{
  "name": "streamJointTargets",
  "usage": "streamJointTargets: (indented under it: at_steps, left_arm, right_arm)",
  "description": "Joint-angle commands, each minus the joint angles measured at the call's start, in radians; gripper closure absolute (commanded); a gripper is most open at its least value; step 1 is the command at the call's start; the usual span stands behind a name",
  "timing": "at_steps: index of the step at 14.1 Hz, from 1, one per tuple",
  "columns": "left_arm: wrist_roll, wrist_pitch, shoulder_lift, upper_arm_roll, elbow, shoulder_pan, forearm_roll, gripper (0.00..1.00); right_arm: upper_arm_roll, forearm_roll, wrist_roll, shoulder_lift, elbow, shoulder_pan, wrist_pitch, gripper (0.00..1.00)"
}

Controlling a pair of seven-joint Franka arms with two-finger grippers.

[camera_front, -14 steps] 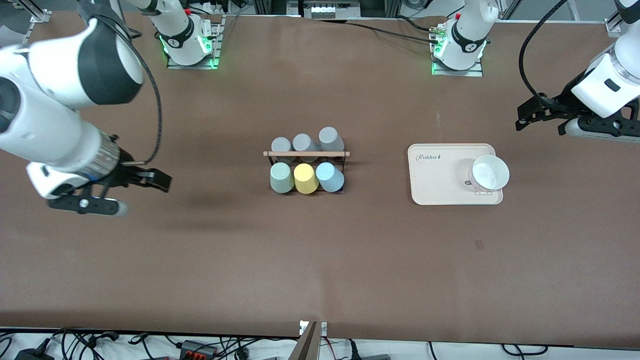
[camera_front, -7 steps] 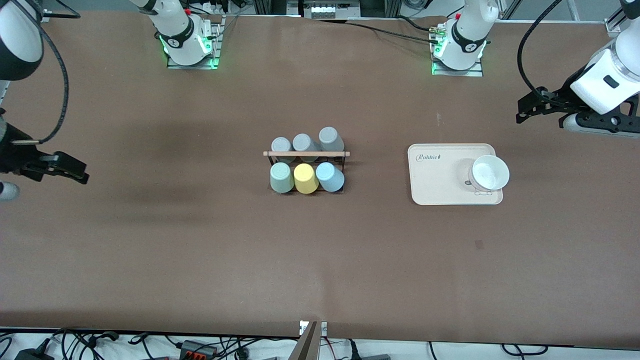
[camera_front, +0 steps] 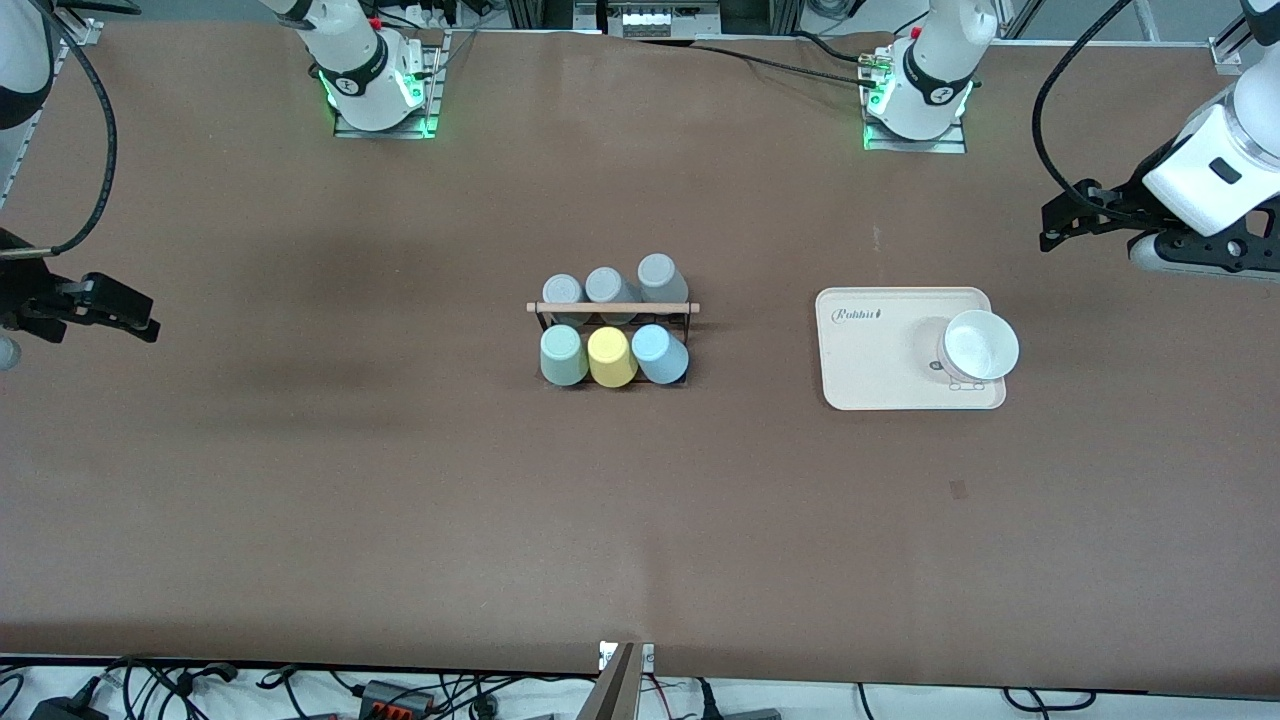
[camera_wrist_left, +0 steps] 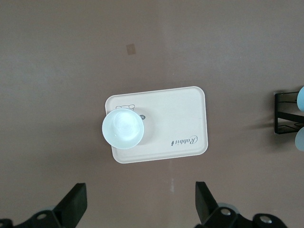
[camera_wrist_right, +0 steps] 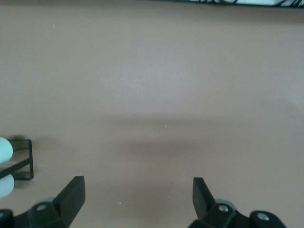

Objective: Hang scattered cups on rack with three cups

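Observation:
The black wire rack with its wooden rod stands mid-table. The mint green cup, a yellow cup and the light blue cup hang upside down in its row nearer the camera. Three grey cups fill the row beside the rod. My right gripper is open and empty, up over bare table at the right arm's end; in its wrist view the rack's end and the mint cup show. My left gripper is open and empty over the left arm's end.
A cream tray lies between the rack and the left arm's end, with a white bowl on it; both show in the left wrist view, tray and bowl. Cables run along the table's near edge.
My right arm has drawn back from beside the rack to the right arm's end of the table, its gripper empty. My left gripper has shifted only slightly. The cups have not moved.

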Motion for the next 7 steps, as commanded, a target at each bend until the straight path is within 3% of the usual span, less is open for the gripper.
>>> streamJointTargets:
  at_steps: [1,4,7]
  left_arm:
    - [0.003,-0.023,0.015,0.0,0.036,-0.007,0.022,0.0]
    - [0.003,-0.025,0.015,0.0,0.036,-0.007,0.022,0.0]
    - [0.003,-0.025,0.015,0.0,0.036,-0.007,0.022,0.0]
  right_arm:
    - [0.015,-0.008,-0.015,-0.161,-0.263,-0.015,0.113,0.0]
    - [0.014,-0.008,-0.006,-0.272,-0.445,-0.016,0.193,0.0]
    - [0.014,-0.009,-0.02,-0.292,-0.459,-0.018,0.176,0.0]
